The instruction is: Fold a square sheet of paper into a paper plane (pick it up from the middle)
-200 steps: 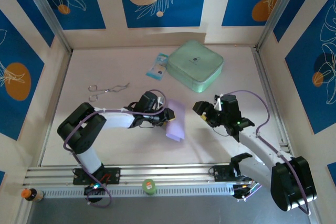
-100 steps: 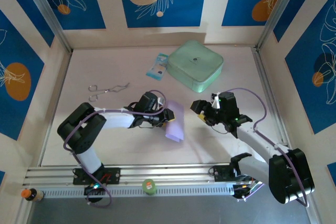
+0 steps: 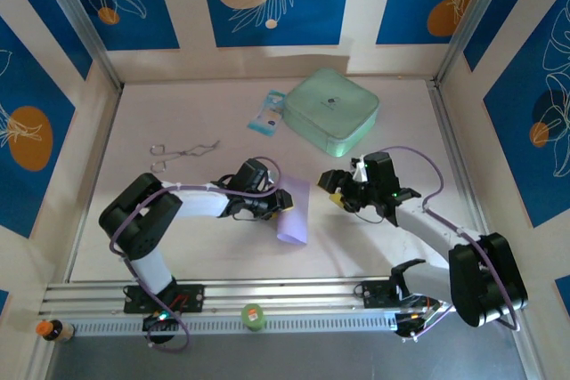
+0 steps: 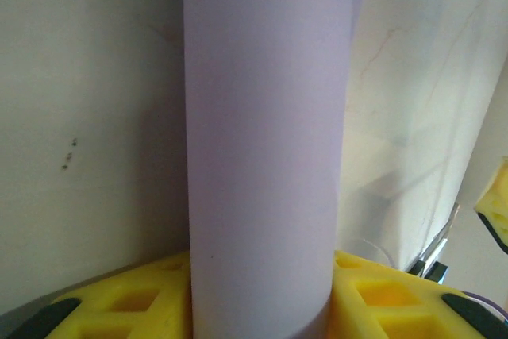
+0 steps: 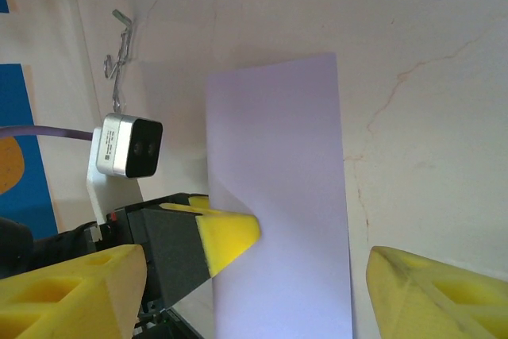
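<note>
The square sheet of paper [image 3: 295, 212] is pale lavender and lies bent near the table's middle. My left gripper [image 3: 277, 203] is part open at the sheet's left edge. In the left wrist view the paper [image 4: 266, 156] rises as a curved band between the yellow pads [image 4: 381, 295]. My right gripper [image 3: 335, 189] stands open just right of the sheet, apart from it. In the right wrist view the sheet [image 5: 282, 188] lies ahead between my open right fingers [image 5: 432, 295], and the left gripper's yellow fingertip [image 5: 228, 236] presses on the sheet's left side.
A mint-green case [image 3: 330, 111] and a blue-white packet [image 3: 267, 112] sit at the back. Metal tongs [image 3: 183, 152] lie at the back left, also seen as tongs [image 5: 119, 49] in the right wrist view. A metal rail [image 3: 294, 295] runs along the near edge.
My right gripper has moved left and slightly back, closing in on the sheet's right edge. The left gripper has shifted the paper a little nearer and tilted it.
</note>
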